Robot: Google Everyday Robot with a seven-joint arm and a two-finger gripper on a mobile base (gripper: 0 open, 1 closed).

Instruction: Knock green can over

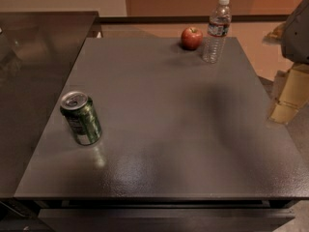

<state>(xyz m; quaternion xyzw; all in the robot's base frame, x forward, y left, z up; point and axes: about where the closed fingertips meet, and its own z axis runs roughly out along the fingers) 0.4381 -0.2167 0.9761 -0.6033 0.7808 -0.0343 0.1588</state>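
The green can [80,118] stands upright near the left edge of the dark grey table [164,129], its silver top and pull tab facing up. My gripper [288,96] shows at the right edge of the view as a pale yellowish shape below the grey arm body [298,30]. It hangs over the table's right edge, far to the right of the can and not touching it.
A red apple [191,37] and a clear plastic water bottle [216,30] stand at the table's far edge, right of centre. A second dark tabletop [34,66] adjoins on the left. Tan floor lies beyond the far and right edges.
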